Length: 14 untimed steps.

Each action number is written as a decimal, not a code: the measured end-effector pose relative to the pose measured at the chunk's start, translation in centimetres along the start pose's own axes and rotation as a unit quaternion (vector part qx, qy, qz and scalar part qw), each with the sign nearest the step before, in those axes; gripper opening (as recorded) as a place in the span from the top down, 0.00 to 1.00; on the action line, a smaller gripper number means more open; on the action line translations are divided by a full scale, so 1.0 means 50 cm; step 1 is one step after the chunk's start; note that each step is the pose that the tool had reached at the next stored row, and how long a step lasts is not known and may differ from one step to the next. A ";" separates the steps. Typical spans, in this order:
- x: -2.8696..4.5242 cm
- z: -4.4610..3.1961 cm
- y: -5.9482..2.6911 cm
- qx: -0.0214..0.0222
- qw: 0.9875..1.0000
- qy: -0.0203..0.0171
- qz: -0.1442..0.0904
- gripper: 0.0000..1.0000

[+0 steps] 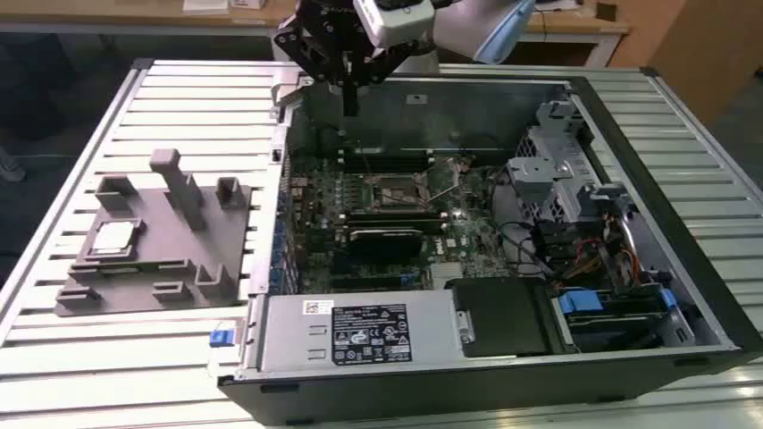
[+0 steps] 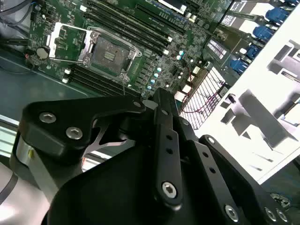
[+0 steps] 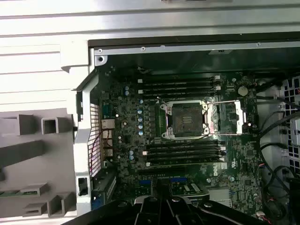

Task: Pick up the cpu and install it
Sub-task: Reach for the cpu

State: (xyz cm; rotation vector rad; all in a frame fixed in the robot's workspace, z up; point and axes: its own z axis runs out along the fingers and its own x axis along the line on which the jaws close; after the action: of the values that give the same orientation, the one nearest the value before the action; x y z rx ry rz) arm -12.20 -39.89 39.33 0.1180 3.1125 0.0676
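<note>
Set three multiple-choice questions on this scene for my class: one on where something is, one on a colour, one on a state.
1. Where is the cpu?
A in the socket
B on the grey fixture beside the case
C atop the drive bay

2. What colour is the motherboard?
A green
B red
C white

3. How is the socket?
A closed over a chip
B under a cooler
C open and empty

Answers:
1 B: the chip lies on the fixture, at the exterior view's left of the case.
2 A: the green board shows in both wrist views.
3 C: the socket's frame is flipped aside and no chip sits in it.
</note>
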 end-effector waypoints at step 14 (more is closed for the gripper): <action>0.009 0.000 -0.001 0.000 1.000 0.000 0.000 0.89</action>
State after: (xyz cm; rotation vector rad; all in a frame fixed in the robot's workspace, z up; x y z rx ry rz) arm -12.66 -39.90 39.33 0.1180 3.1125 0.0676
